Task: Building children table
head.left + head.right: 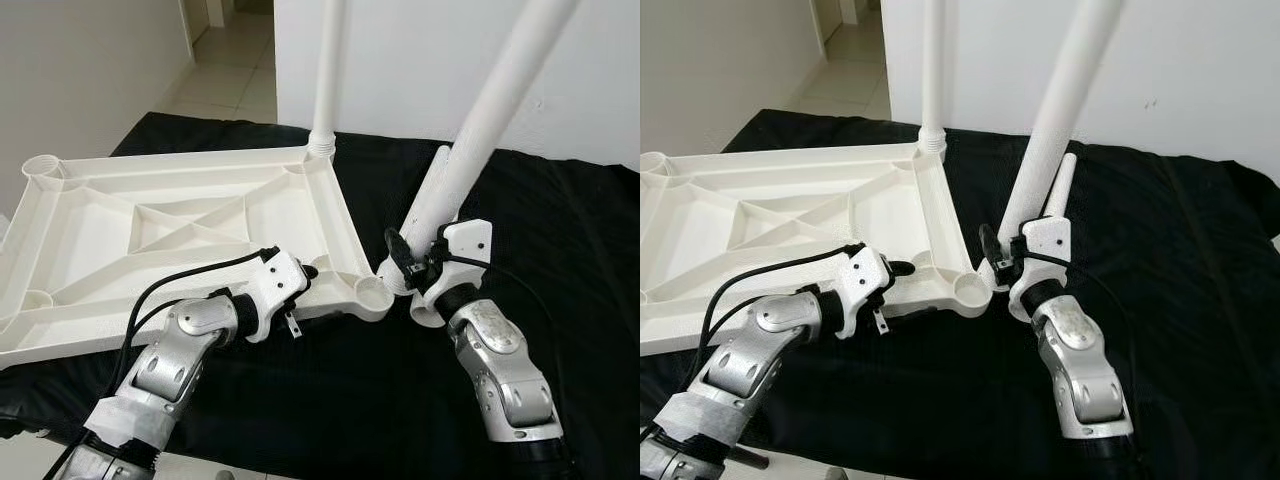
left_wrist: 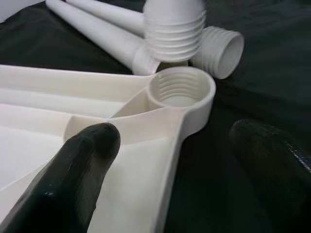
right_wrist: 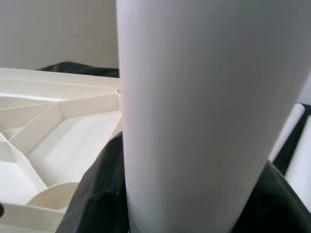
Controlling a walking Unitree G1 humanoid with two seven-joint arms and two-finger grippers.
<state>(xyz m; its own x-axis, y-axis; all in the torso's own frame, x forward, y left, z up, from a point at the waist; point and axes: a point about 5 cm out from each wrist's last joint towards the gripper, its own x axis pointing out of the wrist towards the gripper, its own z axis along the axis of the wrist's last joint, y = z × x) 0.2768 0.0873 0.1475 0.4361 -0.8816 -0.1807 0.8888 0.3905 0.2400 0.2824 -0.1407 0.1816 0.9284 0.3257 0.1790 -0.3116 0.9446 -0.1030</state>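
The white tabletop (image 1: 338,215) lies upside down on black cloth, its ribs facing up. One white leg (image 1: 328,60) stands upright in the far right corner. My right gripper (image 1: 408,262) is shut on a second leg (image 1: 490,110), which is tilted. Its threaded end (image 2: 175,29) hovers just above the near right corner socket (image 2: 180,87). My left gripper (image 1: 300,285) is open at the tabletop's near rim beside that socket. One of its fingers (image 2: 82,170) is inside the rim and the other is outside over the cloth.
Two loose legs (image 2: 97,34) lie on the cloth behind the socket, one showing its threaded open end (image 2: 218,51). The black cloth (image 1: 560,260) spreads wide to the right. A white wall stands behind, with a tiled doorway (image 1: 235,70) at the back left.
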